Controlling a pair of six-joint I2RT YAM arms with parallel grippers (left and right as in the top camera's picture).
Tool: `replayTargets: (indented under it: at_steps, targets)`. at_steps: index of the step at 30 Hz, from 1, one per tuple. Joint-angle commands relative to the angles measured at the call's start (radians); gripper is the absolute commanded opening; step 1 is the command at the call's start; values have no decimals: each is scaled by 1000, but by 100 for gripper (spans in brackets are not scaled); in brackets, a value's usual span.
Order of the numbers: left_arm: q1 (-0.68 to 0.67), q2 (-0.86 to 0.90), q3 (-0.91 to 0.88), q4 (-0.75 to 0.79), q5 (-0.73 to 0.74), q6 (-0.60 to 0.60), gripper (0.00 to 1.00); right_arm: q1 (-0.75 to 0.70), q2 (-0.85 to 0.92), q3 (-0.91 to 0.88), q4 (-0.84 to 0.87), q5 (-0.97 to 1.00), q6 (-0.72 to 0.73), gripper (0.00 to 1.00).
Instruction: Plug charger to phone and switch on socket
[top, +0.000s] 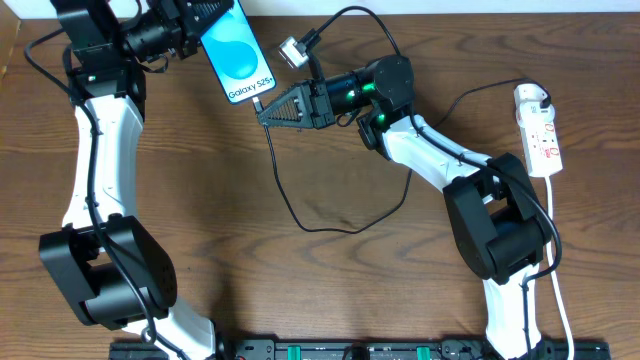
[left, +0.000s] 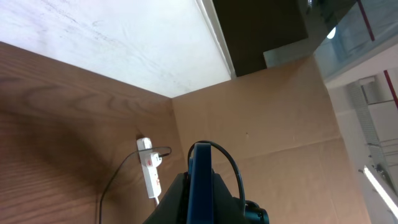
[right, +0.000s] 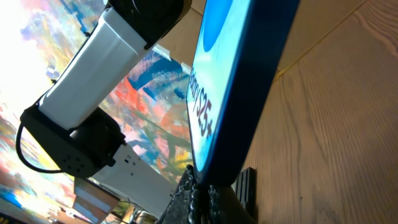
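My left gripper (top: 205, 25) is shut on the phone (top: 237, 55) and holds it tilted above the table at the back left, blue screen up. In the left wrist view the phone (left: 200, 180) stands edge-on between the jaws. My right gripper (top: 266, 108) is shut on the charger at its plug end and sits right at the phone's lower edge. The thin black cable (top: 290, 210) hangs down and loops across the table. In the right wrist view the phone (right: 236, 81) meets my fingertips (right: 208, 186); the plug tip is hidden. The socket (top: 540, 130) lies far right.
The socket also shows in the left wrist view (left: 150, 171), with a black plug (top: 530, 97) in its far end and a white cord (top: 560, 300) running to the front. My right gripper's silver wrist camera, with a thicker black cable, sits beside the phone.
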Motion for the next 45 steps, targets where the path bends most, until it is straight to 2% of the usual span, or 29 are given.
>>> replayTargets:
  at_steps: [1, 17, 32, 45]
  targets:
    - [-1, -17, 1, 7, 20, 5, 7, -5, -12, 3, 5, 26, 16, 1]
    - [-2, -17, 1, 7, 45, 31, 7, -5, -12, 3, 3, 37, 18, 1]
    - [-24, -17, 1, 7, 53, 92, 7, -5, -12, 3, 2, 71, 92, 1]
    - [-23, -17, 0, 7, 145, 137, 7, -6, -12, 3, 2, 101, 94, 1]
